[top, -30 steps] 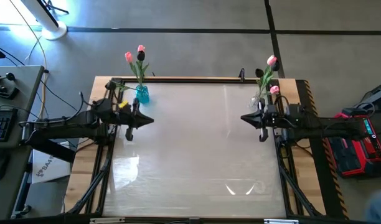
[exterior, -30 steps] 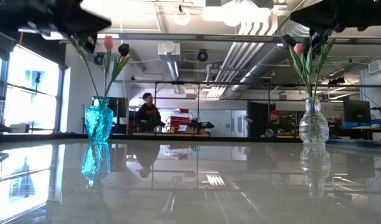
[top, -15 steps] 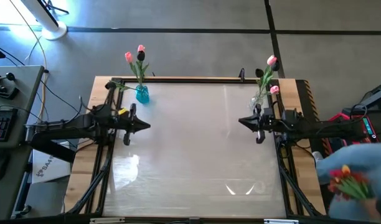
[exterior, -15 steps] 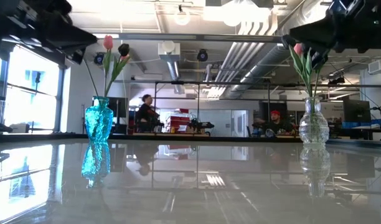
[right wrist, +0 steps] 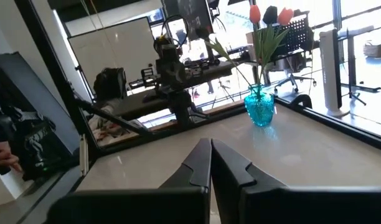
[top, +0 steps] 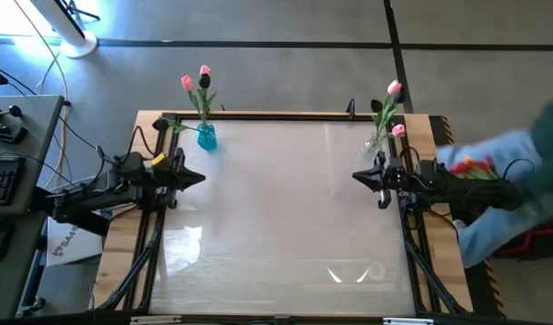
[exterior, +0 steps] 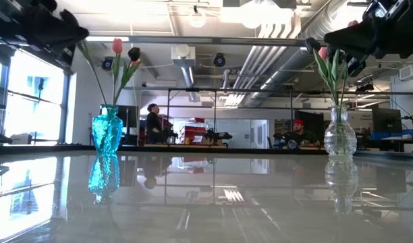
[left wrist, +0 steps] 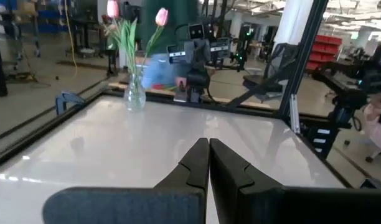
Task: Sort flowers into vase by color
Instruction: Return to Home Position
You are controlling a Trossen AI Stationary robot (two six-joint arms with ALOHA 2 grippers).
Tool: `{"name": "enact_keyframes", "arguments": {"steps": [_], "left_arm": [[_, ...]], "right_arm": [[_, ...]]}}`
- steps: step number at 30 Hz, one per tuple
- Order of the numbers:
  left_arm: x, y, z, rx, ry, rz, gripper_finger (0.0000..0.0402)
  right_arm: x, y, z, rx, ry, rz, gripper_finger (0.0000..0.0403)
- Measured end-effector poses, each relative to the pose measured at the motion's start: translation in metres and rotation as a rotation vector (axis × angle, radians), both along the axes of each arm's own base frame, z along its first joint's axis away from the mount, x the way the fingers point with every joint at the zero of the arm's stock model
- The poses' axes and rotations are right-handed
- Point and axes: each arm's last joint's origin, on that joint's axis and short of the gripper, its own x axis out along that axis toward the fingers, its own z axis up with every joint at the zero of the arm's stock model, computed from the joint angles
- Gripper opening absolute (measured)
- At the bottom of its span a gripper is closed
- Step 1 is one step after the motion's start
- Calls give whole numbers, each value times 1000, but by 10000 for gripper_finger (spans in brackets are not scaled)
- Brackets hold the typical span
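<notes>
Our left tool (top: 199,178) is pinched shut on nothing, as is our right tool (top: 358,177). Beyond the left one, near it, stands the blue vase (top: 206,137), flowers (top: 202,83) upright in it. The other flowers (top: 393,88) stand well apart from that vase, in the clear vase (top: 376,144) by the right tool.

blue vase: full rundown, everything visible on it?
The blue vase is translucent turquoise, glass-like and textured, with a rounded body and narrower neck. It stands upright at the table's far left corner, mirrored in the glossy top. It holds four tulips on green stems: two pink, two black. Nothing else touches it.
</notes>
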Motion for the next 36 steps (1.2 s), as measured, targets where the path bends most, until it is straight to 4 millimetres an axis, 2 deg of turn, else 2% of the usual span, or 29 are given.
{"name": "enact_keyframes", "arguments": {"steps": [4,9,17,23,30,36], "left_arm": [[0,0,-4,-48,40,2,0],[6,2,-6,-6,82,26,0],[25,7,-12,52,184,55,0],[40,8,-9,96,148,31,0],[44,2,-50,-71,3,3,0],[43,-5,-47,-57,-39,-10,0]], "right_arm": [[-5,0,-2,-7,-7,-5,0],[-8,0,-5,-10,15,-16,0],[-10,0,-5,-33,11,-22,0],[-10,0,-6,-40,22,-30,0],[-10,0,-6,-23,21,-29,0],[-10,0,-6,-2,18,-28,0]]}}
